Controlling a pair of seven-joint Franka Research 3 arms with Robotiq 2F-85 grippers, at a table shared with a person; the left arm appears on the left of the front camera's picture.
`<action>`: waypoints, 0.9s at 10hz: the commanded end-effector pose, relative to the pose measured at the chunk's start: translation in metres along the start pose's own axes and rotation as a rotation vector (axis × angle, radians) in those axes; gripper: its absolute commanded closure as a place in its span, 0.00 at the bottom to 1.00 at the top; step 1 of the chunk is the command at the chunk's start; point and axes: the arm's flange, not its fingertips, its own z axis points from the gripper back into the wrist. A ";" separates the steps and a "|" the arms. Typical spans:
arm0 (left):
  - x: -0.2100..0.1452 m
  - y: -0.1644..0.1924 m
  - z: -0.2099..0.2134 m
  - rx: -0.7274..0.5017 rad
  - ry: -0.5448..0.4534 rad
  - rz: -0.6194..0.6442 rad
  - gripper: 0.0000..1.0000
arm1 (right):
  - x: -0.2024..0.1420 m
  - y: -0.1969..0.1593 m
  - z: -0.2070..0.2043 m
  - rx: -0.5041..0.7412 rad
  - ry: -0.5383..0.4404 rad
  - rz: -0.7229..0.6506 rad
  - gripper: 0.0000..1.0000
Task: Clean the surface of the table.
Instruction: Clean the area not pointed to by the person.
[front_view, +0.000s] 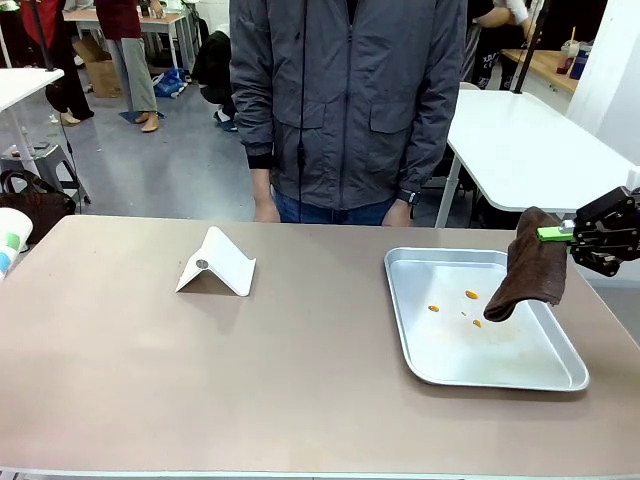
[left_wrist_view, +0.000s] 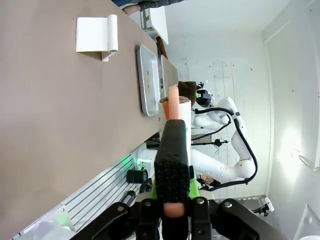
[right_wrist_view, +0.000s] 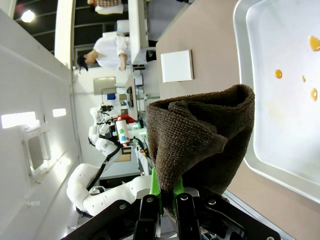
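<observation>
Table (front_view: 120, 350): tan top is running full width btwn robot & person; can't make out any marks on it from here.
R gripper (front_view: 562, 232): is pinching the brown cloth (front_view: 535, 265) by its upper fold, jaws clamped tight; cloth is hanging free, lower end dangling over the right side of the metal tray (front_view: 400, 300), not touching it.
L gripper (left_wrist_view: 172, 135): is sitting off the table's left end, seemingly closed on a white container (front_view: 8, 240); grip itself is hard to read.
Tray: is lying on the table's right half w/ a few orange drops (front_view: 471, 295) inside.
White stand (front_view: 215, 265): is standing left of centre, well apart from the tray.
Step (est.): R arm is getting the cloth into position for wiping.
Doing it well: prob. worth bringing the cloth down into the tray, onto the orange drops. Laying a broad fold flat w/ light downward pressure is likely better than dragging one corner.
Watch: stand is looking light, so strokes nearing it should be slowing or going around it. Person's hands are hanging just beyond the far edge; keep strokes short of there.
</observation>
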 end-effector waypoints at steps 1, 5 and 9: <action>-0.001 -0.004 0.000 -0.001 -0.001 -0.010 0.78 | -0.002 0.006 0.000 0.017 -0.002 -0.014 1.00; -0.001 -0.004 0.000 -0.001 -0.001 -0.010 0.78 | -0.002 0.006 0.000 0.017 -0.002 -0.014 1.00; -0.001 -0.004 0.000 -0.001 -0.001 -0.010 0.78 | -0.002 0.006 0.000 0.017 -0.002 -0.014 1.00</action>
